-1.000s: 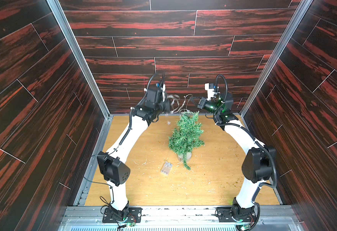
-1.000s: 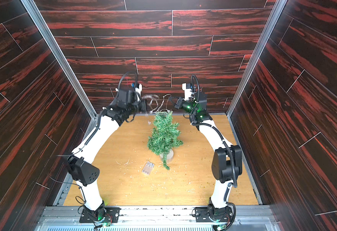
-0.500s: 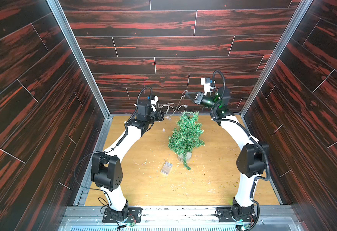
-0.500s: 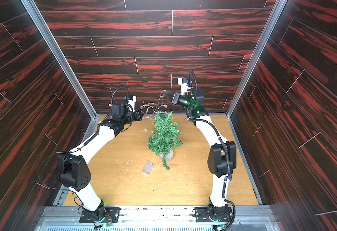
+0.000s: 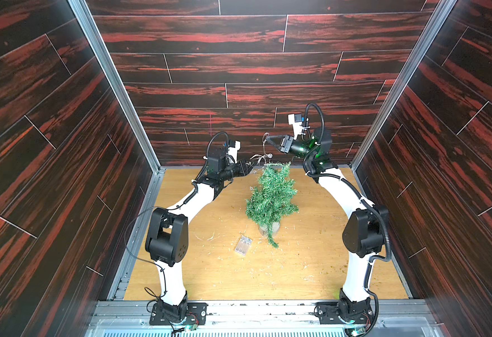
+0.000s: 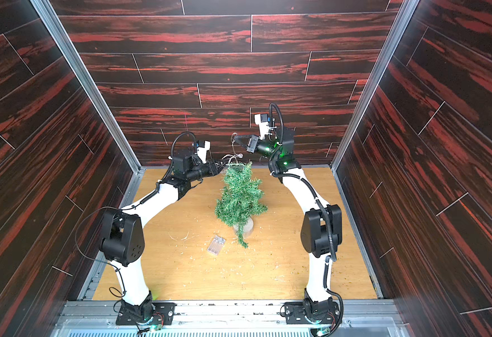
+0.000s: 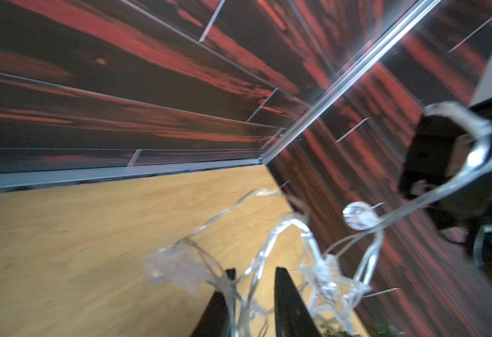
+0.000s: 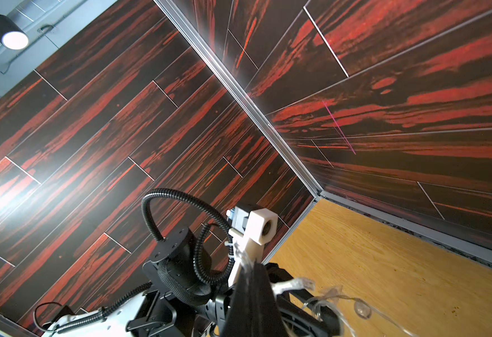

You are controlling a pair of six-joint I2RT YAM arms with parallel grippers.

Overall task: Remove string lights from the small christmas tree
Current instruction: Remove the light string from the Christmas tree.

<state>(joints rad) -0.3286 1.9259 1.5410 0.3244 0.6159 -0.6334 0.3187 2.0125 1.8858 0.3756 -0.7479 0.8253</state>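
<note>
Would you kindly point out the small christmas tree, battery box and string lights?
small christmas tree (image 5: 271, 201): in a top view, mid-height branches.
battery box (image 5: 243, 246): in a top view, its clear top face.
string lights (image 7: 357, 216): left wrist view, a round bulb.

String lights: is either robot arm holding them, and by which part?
The right gripper pinches the string lights by their thin wire. The left gripper has its fingers apart, wire passing between them.
</note>
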